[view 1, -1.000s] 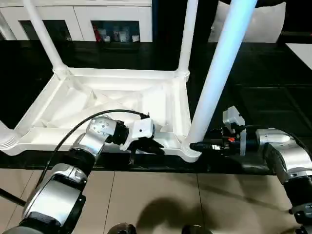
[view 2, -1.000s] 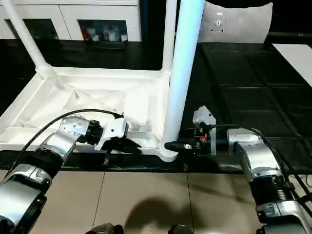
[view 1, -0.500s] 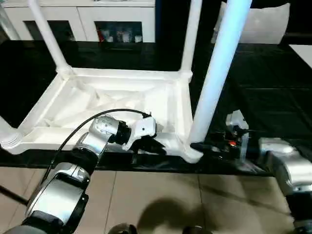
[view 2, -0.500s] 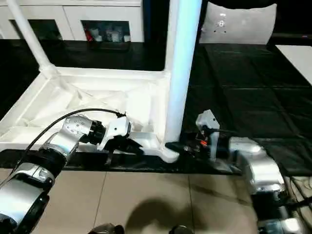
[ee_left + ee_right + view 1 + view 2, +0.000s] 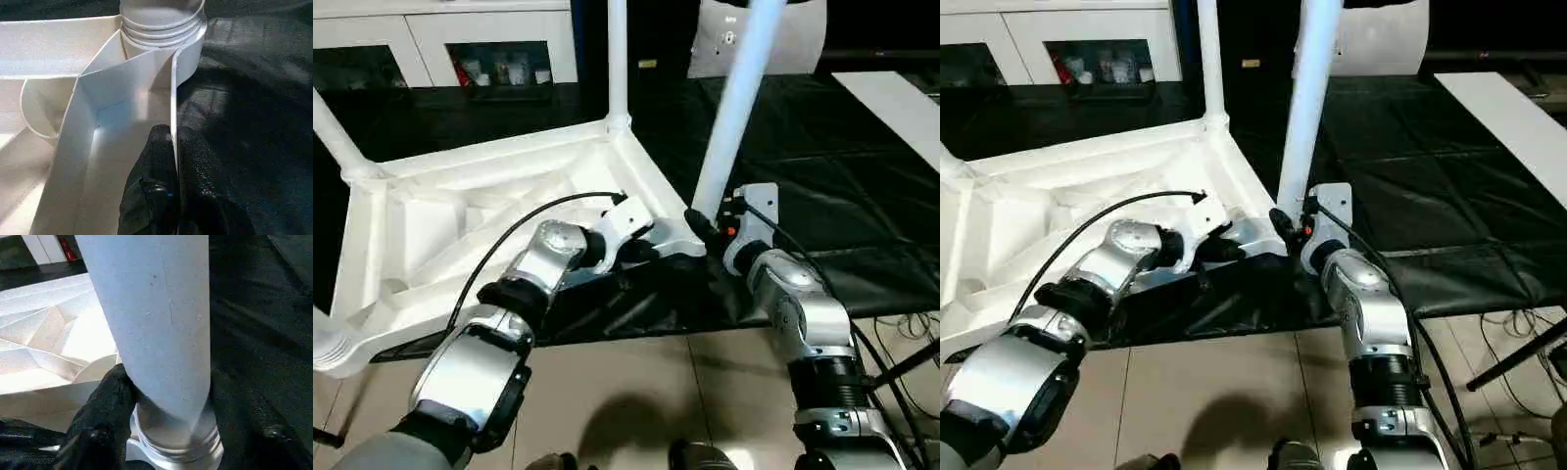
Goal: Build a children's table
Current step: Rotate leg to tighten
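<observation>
The children's table lies upside down on the black padded surface, its ribbed white top turned at an angle. Three legs show standing in corner sockets: the near right leg, a far one and a left one. My left gripper is shut on the top's thin rim wall just beside the near right socket. At the foot of the near right leg, my right gripper holds the tube, one finger on each side.
The black cover is bunched up under the table's near edge, which overhangs the tiled floor. White cabinets line the back. A white slab lies at the far right. Cables trail on the floor at the right.
The view has swung and tilted. The table top now sits turned against the cabinet line, with the cover bunched beneath it. Both grippers stay at the near right corner.
</observation>
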Motion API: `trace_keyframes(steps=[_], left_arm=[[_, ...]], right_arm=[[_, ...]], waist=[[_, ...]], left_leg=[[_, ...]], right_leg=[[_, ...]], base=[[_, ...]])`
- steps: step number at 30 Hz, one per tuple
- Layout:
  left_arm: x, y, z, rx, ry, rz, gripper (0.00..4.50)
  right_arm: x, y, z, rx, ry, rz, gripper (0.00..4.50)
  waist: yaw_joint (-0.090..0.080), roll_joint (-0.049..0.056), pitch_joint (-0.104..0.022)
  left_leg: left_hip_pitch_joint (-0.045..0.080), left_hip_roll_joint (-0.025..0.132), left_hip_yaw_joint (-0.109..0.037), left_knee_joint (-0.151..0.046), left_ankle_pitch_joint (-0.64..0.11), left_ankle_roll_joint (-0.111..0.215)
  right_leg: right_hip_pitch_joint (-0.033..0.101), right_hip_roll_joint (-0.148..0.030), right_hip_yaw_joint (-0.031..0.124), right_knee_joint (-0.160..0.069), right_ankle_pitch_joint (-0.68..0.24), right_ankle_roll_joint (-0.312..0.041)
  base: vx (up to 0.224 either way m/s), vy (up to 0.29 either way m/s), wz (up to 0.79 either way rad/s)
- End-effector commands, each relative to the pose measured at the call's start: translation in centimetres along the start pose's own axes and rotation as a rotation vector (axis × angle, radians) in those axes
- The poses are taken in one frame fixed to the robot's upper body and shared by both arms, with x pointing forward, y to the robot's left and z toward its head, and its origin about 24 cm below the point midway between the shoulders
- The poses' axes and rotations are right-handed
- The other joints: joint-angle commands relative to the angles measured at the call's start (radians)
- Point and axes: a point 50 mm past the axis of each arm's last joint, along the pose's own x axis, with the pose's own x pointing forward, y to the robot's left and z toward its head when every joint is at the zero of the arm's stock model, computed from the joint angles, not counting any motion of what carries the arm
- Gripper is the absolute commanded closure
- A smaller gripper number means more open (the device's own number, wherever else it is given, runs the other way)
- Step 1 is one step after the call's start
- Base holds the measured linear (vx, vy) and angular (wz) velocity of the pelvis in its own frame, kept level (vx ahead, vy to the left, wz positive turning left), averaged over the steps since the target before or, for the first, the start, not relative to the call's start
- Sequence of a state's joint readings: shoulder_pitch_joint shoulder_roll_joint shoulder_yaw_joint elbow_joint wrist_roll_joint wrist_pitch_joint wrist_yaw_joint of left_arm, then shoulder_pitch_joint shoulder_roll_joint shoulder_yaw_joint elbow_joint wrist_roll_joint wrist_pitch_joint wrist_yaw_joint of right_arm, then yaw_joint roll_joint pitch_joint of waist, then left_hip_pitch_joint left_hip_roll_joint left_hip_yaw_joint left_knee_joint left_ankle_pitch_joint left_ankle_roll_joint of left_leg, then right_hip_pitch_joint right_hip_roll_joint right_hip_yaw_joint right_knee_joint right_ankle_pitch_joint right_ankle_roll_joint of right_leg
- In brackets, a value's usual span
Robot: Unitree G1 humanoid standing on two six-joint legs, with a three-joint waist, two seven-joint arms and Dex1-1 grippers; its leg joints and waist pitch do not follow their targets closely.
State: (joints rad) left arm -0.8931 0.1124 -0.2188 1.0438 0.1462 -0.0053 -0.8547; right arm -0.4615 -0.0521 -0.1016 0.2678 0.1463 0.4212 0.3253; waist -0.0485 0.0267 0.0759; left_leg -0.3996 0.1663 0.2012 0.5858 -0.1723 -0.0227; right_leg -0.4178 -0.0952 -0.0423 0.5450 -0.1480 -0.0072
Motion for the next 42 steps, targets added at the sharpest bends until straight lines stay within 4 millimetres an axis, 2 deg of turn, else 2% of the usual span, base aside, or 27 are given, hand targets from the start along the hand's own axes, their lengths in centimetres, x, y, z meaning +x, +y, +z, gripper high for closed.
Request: trace_keyframes(steps=[1, 2, 4, 6, 7, 8, 9, 10, 11, 12, 13, 17, 18, 20, 21, 22, 23, 24, 30, 33, 34, 35, 36, 37, 42], left_arm=[[0.8, -0.3, 2.6, 0.078, -0.105, 0.006, 4.5], [0.6, -0.3, 2.5, 0.086, -0.101, -0.001, 4.5], [0.4, -0.2, 2.2, 0.092, -0.095, -0.009, 4.5], [0.3, -0.2, 2.0, 0.092, -0.087, -0.014, 4.5], [0.0, -0.2, 1.7, 0.102, -0.086, -0.033, 4.5], [-0.3, -0.1, 1.3, 0.105, -0.077, -0.047, 4.5], [-0.6, -0.2, 0.9, 0.125, -0.077, -0.076, 4.5], [-0.8, -0.2, 0.7, 0.139, -0.078, -0.096, 4.5], [-1.0, -0.3, 0.5, 0.146, -0.075, -0.108, 4.5], [-1.4, -0.5, 0.0, 0.166, -0.074, -0.153, 4.5], [-1.4, -0.5, 0.0, 0.166, -0.074, -0.153, 4.5], [-2.1, -0.8, -0.8, 0.212, -0.055, -0.228, 4.5], [-2.3, -0.8, -1.0, 0.214, -0.049, -0.256, 4.5], [-2.6, -0.9, -1.2, 0.223, -0.046, -0.287, 4.5], [-2.9, -1.0, -1.3, 0.233, -0.043, -0.323, 4.5], [-3.0, -1.0, -1.3, 0.238, -0.043, -0.337, 4.5], [-3.1, -1.1, -1.4, 0.242, -0.042, -0.349, 4.5], [-3.3, -1.2, -1.5, 0.249, -0.038, -0.378, 4.5], [-4.1, -1.9, -2.2, 0.308, 0.008, -0.52, 4.5], [-4.3, -2.0, -2.3, 0.322, 0.017, -0.544, 4.5], [-4.4, -2.1, -2.3, 0.331, 0.021, -0.562, 4.5], [-4.4, -2.1, -2.3, 0.333, 0.021, -0.566, 4.5], [-4.4, -2.1, -2.3, 0.334, 0.021, -0.567, 4.5], [-4.5, -2.1, -2.3, 0.333, 0.02, -0.572, 4.5], [-4.6, -2.1, -2.2, 0.335, 0.016, -0.582, 4.5]], right_arm=[[-0.2, 3.0, -1.7, 0.005, 0.041, 0.202, 1.51], [-0.5, 2.5, -1.8, -0.003, 0.041, 0.198, 1.51], [-0.9, 1.9, -2.0, -0.022, 0.044, 0.188, 1.3], [-1.2, 1.3, -2.1, -0.044, 0.045, 0.183, 1.22], [-1.8, 0.4, -2.1, -0.06, 0.041, 0.187, 1.01], [-2.5, -0.4, -1.9, -0.085, 0.031, 0.2, 1.01], [-3.2, -1.2, -1.6, -0.11, 0.024, 0.222, 0.89], [-3.9, -1.9, -1.2, -0.139, 0.018, 0.253, 0.83], [-4.1, -2.1, -1.1, -0.156, 0.019, 0.271, 0.61], [-4.8, -2.7, -0.7, -0.207, 0.029, 0.32, 0.52], [-4.8, -2.7, -0.7, -0.207, 0.029, 0.32, 0.52], [-5.8, -3.4, -0.3, -0.302, 0.067, 0.44, 0.52], [-6.1, -3.5, -0.1, -0.32, 0.081, 0.489, 0.52], [-6.3, -3.8, 0.3, -0.329, 0.082, 0.53, 0.52], [-6.5, -4.0, 0.6, -0.327, 0.085, 0.581, 0.52], [-6.6, -4.1, 0.7, -0.326, 0.087, 0.601, 0.68], [-6.7, -4.1, 0.8, -0.325, 0.088, 0.619, 0.86], [-6.8, -4.2, 0.9, -0.328, 0.099, 0.657, 0.86], [-7.1, -3.9, 0.6, -0.355, 0.191, 0.827, 1.31], [-7.0, -3.9, 0.5, -0.359, 0.207, 0.859, 1.61], [-6.9, -3.6, 0.5, -0.335, 0.225, 0.918, 1.76], [-6.9, -3.5, 0.5, -0.326, 0.229, 0.935, 1.81], [-6.9, -3.5, 0.5, -0.324, 0.23, 0.939, 1.81], [-6.9, -3.4, 0.5, -0.315, 0.236, 0.96, 2.05], [-6.9, -3.3, 0.5, -0.303, 0.25, 1.004, 2.45]], waist=[[0.009, -0.015, -0.067], [0.014, -0.014, -0.067], [0.019, -0.016, -0.07], [0.028, -0.019, -0.067], [0.029, -0.019, -0.066], [0.032, -0.017, -0.066], [0.033, -0.015, -0.067], [0.033, -0.018, -0.069], [0.034, -0.02, -0.069], [0.032, -0.018, -0.071], [0.031, -0.022, -0.071], [0.035, -0.014, -0.073], [0.035, -0.016, -0.076], [0.04, -0.016, -0.077], [0.042, -0.016, -0.079], [0.052, -0.013, -0.078], [0.055, -0.012, -0.079], [0.059, -0.014, -0.08], [0.079, -0.012, -0.08], [0.082, -0.011, -0.079], [0.084, -0.012, -0.077], [0.084, -0.012, -0.077], [0.085, -0.012, -0.077], [0.084, -0.013, -0.075], [0.087, -0.015, -0.075]], left_leg=[[0.032, 0.054, -0.025, -0.081, -0.311, 0.064], [0.034, 0.055, -0.024, -0.081, -0.299, 0.07], [0.027, 0.054, -0.023, -0.077, -0.261, 0.088], [0.03, 0.053, -0.02, -0.074, -0.266, 0.094], [0.029, 0.051, -0.021, -0.074, -0.273, 0.091], [0.031, 0.052, -0.021, -0.073, -0.282, 0.086], [0.03, 0.054, -0.023, -0.074, -0.283, 0.085], [0.023, 0.054, -0.024, -0.073, -0.274, 0.089], [0.023, 0.054, -0.024, -0.074, -0.269, 0.093], [0.021, 0.053, -0.024, -0.071, -0.262, 0.101], [0.017, 0.053, -0.025, -0.071, -0.255, 0.106], [0.028, 0.057, -0.02, -0.068, -0.242, 0.118], [0.027, 0.058, -0.02, -0.066, -0.235, 0.12], [0.03, 0.06, -0.018, -0.065, -0.215, 0.127], [0.028, 0.059, -0.019, -0.064, -0.207, 0.131], [0.028, 0.064, -0.015, -0.063, -0.181, 0.143], [0.03, 0.064, -0.014, -0.062, -0.184, 0.145], [0.029, 0.064, -0.014, -0.062, -0.179, 0.146], [0.034, 0.066, -0.013, -0.06, -0.187, 0.136], [0.035, 0.067, -0.014, -0.062, -0.209, 0.118], [0.037, 0.067, -0.013, -0.062, -0.223, 0.111], [0.034, 0.067, -0.015, -0.063, -0.229, 0.105], [0.035, 0.067, -0.015, -0.063, -0.231, 0.102], [0.035, 0.066, -0.015, -0.064, -0.239, 0.097], [0.035, 0.066, -0.016, -0.063, -0.253, 0.083]], right_leg=[[0.036, -0.054, 0.028, -0.063, -0.315, -0.198], [0.035, -0.053, 0.029, -0.062, -0.305, -0.2], [0.043, -0.052, 0.028, -0.053, -0.261, -0.215], [0.039, -0.053, 0.029, -0.058, -0.314, -0.206], [0.039, -0.054, 0.028, -0.06, -0.337, -0.202], [0.039, -0.052, 0.028, -0.062, -0.373, -0.19], [0.041, -0.052, 0.028, -0.06, -0.374, -0.187], [0.049, -0.05, 0.026, -0.057, -0.351, -0.189], [0.051, -0.05, 0.026, -0.056, -0.339, -0.19], [0.053, -0.05, 0.025, -0.054, -0.324, -0.199], [0.057, -0.05, 0.024, -0.053, -0.321, -0.2], [0.048, -0.048, 0.024, -0.052, -0.3, -0.226], [0.054, -0.049, 0.023, -0.048, -0.287, -0.232], [0.05, -0.046, 0.024, -0.044, -0.253, -0.248], [0.056, -0.047, 0.022, -0.04, -0.239, -0.254], [0.054, -0.045, 0.022, -0.035, -0.196, -0.268], [0.055, -0.044, 0.021, -0.034, -0.192, -0.272], [0.056, -0.045, 0.02, -0.03, -0.182, -0.277], [0.053, -0.048, 0.022, -0.029, -0.198, -0.281], [0.051, -0.048, 0.023, -0.03, -0.232, -0.274], [0.049, -0.048, 0.023, -0.032, -0.25, -0.269], [0.051, -0.049, 0.023, -0.032, -0.263, -0.265], [0.05, -0.049, 0.023, -0.032, -0.268, -0.263], [0.049, -0.048, 0.024, -0.033, -0.281, -0.262], [0.047, -0.05, 0.026, -0.037, -0.326, -0.246]], base=[[0.0, 0.0, 0.0], [0.0, 0.0, 0.0], [0.0, 0.0, 0.0], [0.0, 0.0, 0.0], [0.0, 0.0, 0.0], [0.0, 0.0, 0.0], [0.0, 0.0, 0.0], [0.0, 0.0, 0.0], [0.0, 0.0, 0.0], [0.0, 0.0, 0.0], [0.0, 0.0, 0.0], [0.0, 0.0, 0.0], [0.0, 0.0, 0.0], [0.0, 0.0, 0.0], [0.0, 0.0, 0.0], [0.0, 0.0, 0.0], [0.0, 0.0, 0.0], [0.0, 0.0, 0.0], [0.0, 0.0, 0.0], [0.0, 0.0, 0.0], [0.0, 0.0, 0.0], [0.0, 0.0, 0.0], [0.0, 0.0, 0.0], [0.0, 0.0, 0.0], [0.0, 0.0, 0.0]])
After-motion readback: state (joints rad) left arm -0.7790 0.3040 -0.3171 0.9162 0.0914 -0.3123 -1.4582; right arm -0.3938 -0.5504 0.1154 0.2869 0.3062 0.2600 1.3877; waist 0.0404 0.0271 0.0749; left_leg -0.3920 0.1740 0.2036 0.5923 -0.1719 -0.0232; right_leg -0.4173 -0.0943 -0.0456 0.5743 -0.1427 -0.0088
